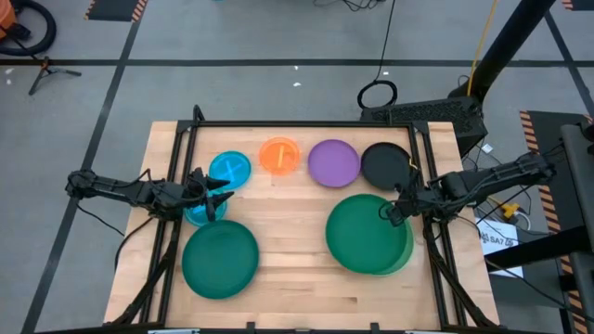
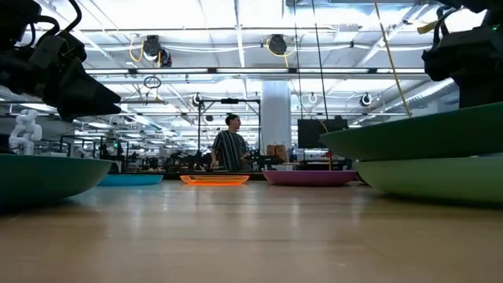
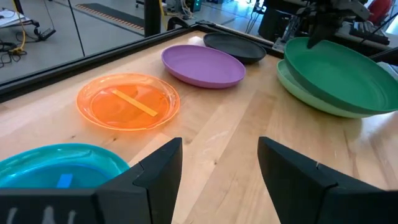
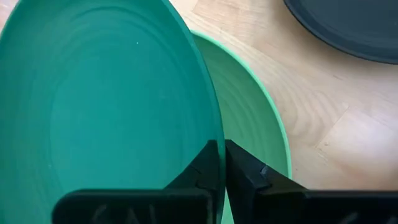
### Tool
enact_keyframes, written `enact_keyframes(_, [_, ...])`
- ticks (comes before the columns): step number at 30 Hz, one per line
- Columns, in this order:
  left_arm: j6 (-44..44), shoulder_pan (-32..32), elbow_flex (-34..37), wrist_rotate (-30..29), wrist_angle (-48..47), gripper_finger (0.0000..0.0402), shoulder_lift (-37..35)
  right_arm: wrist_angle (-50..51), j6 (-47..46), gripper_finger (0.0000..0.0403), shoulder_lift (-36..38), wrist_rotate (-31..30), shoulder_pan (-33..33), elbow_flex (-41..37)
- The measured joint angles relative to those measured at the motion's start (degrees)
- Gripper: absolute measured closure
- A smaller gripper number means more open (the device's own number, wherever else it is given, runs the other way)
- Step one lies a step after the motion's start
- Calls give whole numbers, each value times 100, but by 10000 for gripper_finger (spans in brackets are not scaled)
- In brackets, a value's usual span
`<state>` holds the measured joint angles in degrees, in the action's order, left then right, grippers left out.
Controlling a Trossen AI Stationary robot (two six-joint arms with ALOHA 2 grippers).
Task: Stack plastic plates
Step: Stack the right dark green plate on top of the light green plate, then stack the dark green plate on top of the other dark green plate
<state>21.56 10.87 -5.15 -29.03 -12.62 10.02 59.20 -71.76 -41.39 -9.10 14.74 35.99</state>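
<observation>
The right arm reaches in from the table's three o'clock edge, its wrist bent down so that the right gripper (image 1: 393, 211) sits over the rim of a large dark green plate (image 1: 365, 231); in the right wrist view the two fingers are pinched together on that rim, clamping the plate. This dark green plate rests tilted on a large light green plate (image 1: 401, 260), which peeks out from beneath it at about four o'clock and lies flat on the wooden table (image 1: 297, 278). The left arm stretches in from the nine o'clock edge, and the left gripper (image 1: 215, 197) hovers with its fingers spread apart, holding nothing, above a small cyan-blue plate (image 1: 196, 214). A second small cyan-blue plate (image 1: 230, 169) lies just beyond it toward twelve o'clock. In a row along the twelve o'clock side follow the small orange plate (image 1: 279, 155), the purple plate (image 1: 333, 162) and the black plate (image 1: 384, 164), the last near the right gripper. The other large dark green plate (image 1: 220, 260) lies flat at about seven o'clock, just beside the left gripper. In the low view a person (image 2: 231, 144) stands in the room far behind the table.
</observation>
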Motion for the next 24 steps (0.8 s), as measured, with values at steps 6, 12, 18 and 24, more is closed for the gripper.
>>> enact_keyframes(6, [108,-1,0,0,1,188,-1,98,34,369,0,15,0,0])
enact_keyframes(12, [270,0,0,0,0,188,-2,150,43,333,0,28,0,2])
enact_keyframes(18, [442,0,0,0,1,188,-1,17,19,298,-1,-89,0,2])
enact_keyframes(24, [646,-1,0,0,2,188,-2,-1195,520,292,-50,-757,-2,-4])
